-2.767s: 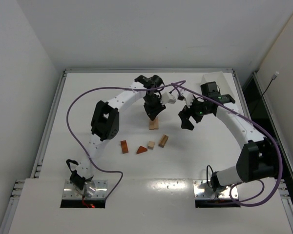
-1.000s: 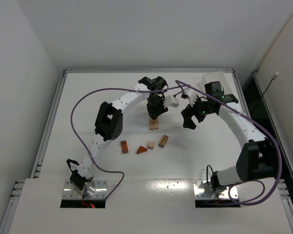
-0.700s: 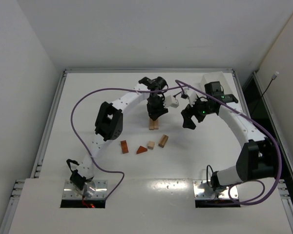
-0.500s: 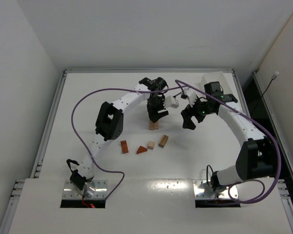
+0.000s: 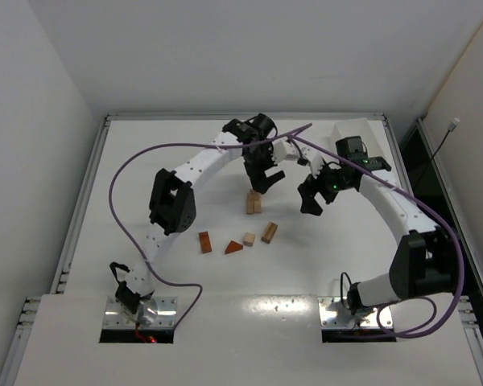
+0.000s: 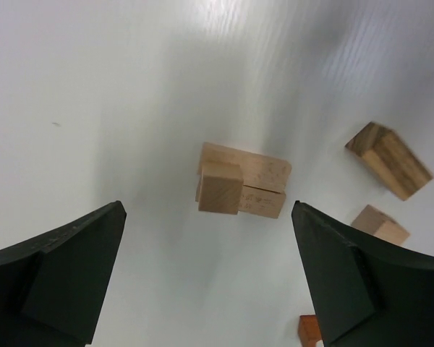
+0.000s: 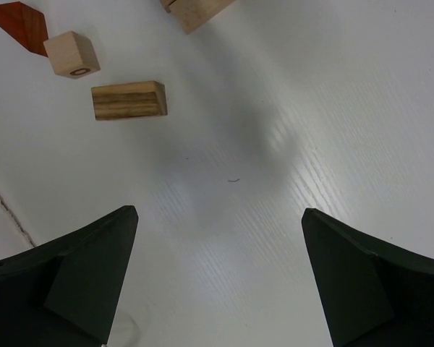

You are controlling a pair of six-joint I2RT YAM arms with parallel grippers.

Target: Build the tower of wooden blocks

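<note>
The left gripper (image 5: 262, 183) is wide open and holds nothing. It hangs near the tower (image 5: 253, 203), on its 12 o'clock side. The tower is a small tan stack near the middle of the table (image 5: 145, 177). The right gripper (image 5: 308, 199) is open too and empty, at the tower's 3 o'clock. Four loose wood blocks (image 5: 269, 232) lie around its 6 o'clock

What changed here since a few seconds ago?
The left gripper opened, let go of a small tan block on top of the tan stack, and lifted away toward the far side. The right gripper and the loose blocks stayed put.
</note>
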